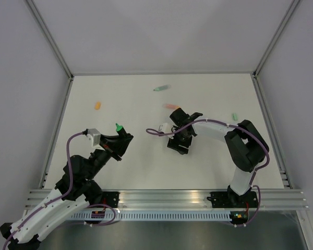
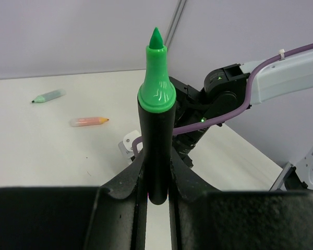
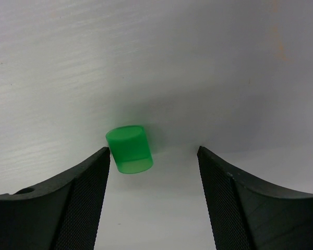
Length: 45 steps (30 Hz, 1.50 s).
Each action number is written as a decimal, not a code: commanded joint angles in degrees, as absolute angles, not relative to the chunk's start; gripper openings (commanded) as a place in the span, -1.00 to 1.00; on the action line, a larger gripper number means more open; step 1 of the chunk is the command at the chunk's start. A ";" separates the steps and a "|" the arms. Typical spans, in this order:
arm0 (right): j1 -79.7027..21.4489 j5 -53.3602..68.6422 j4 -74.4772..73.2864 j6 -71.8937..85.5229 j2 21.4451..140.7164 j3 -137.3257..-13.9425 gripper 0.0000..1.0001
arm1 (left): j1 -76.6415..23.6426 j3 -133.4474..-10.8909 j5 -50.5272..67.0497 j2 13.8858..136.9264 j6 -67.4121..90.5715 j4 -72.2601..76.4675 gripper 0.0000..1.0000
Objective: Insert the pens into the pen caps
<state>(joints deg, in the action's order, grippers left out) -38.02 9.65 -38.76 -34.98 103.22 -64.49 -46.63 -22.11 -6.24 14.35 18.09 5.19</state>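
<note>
Got the black pen (image 2: 156, 104) clenched in left tool (image 2: 155, 182), gripped low on the barrel. Bright green tip up, well clear of the fingers. Held up off the tabletop (image 1: 135, 166), with the other arm showing behind the pen in the left wrist view.

Seeing right tool (image 3: 155, 156) released, jaws wide, down low over the tabletop. Straddling the green cap (image 3: 129, 150), which sits on the tabletop between the fingers. Just beside one finger, well apart from the other; can't tell if touching. Hidden under that tool in the top view.

Beyond the right tool: salmon pen (image 1: 171, 106) near, mint pen (image 1: 161, 88) further out. Both flat on the tabletop, tips bare.

Off to the right tool's outer side: mint cap (image 1: 234, 116), near the tabletop edge.

Ahead of left tool, well apart: orange cap (image 1: 97, 105).
</note>
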 commanded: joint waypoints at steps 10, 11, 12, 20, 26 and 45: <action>-38.67 10.82 -38.67 -35.69 106.17 -67.24 0.36 | -46.76 -21.88 -7.82 13.80 18.54 5.10 -0.95; -39.02 10.38 -38.58 -35.42 106.00 -67.24 0.33 | -46.76 -21.88 -7.91 13.80 18.54 5.10 -0.95; -39.28 9.85 -38.58 -35.07 106.08 -67.24 0.28 | -46.76 -21.88 -8.00 13.71 18.54 5.10 -0.95; -41.04 6.50 -38.76 -31.21 106.25 -66.62 0.13 | -46.76 -21.80 -8.35 13.45 18.72 5.01 -0.95; -41.04 3.69 -39.73 -29.18 108.19 -67.24 0.01 | -46.84 -21.71 -8.61 13.27 18.63 4.83 -0.95; -41.04 1.67 -37.89 -27.34 105.74 -67.59 -0.70 | -46.76 -22.15 -8.79 14.85 18.19 4.75 -0.95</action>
